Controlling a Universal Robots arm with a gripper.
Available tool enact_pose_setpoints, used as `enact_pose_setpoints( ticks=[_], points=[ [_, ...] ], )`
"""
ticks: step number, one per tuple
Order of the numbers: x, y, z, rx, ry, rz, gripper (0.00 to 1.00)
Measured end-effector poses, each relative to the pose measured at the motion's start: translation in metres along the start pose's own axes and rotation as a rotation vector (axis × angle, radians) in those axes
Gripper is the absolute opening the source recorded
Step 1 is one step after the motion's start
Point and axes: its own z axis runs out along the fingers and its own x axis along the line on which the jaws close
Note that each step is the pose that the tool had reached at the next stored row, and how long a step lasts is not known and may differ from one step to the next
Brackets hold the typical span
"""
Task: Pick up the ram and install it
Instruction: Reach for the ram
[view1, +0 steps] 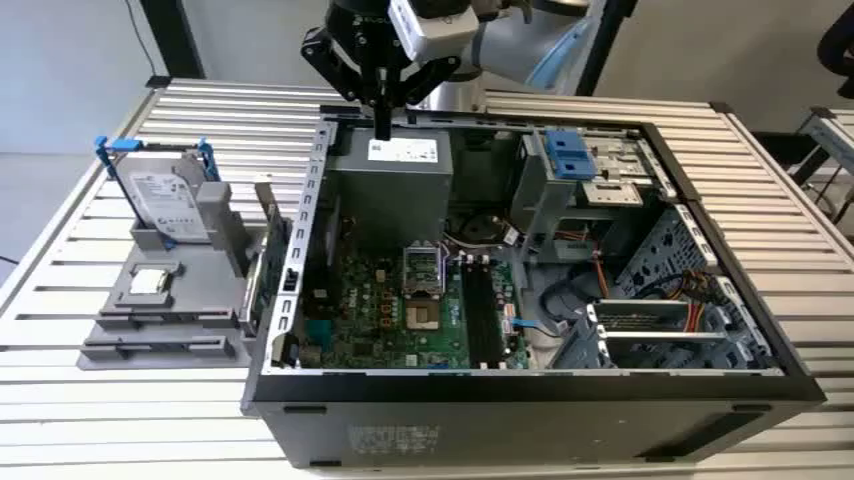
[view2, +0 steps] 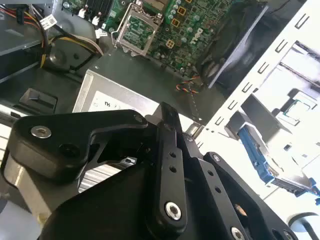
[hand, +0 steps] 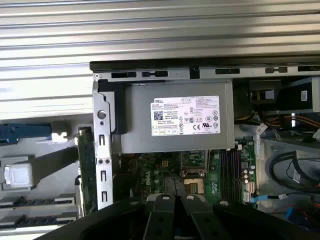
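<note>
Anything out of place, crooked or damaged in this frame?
Nothing stands out. The computer case lies open on the slatted table, with no visible damage. The hard drive stands upright in the grey holder at the exterior view's left, which looks deliberate. The gripper hangs above the power supply.

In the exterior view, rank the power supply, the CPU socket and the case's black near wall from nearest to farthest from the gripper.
1. The power supply, right below the gripper, at the case's far end.
2. The CPU socket, in the middle of the motherboard.
3. The black near wall, at the case's end closest to the camera.
</note>
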Motion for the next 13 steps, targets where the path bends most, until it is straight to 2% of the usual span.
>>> enact_pose_setpoints(
  ticks=[4,6,13],
  points=[
    [0.0,0.0,0.0,0.0,0.0,0.0,0.0],
    [0.0,0.0,0.0,-0.0022,0.0031,0.0,0.0],
    [0.0,-0.0001,0.0005,-0.0069,0.0035,0.0,0.0]
  ],
)
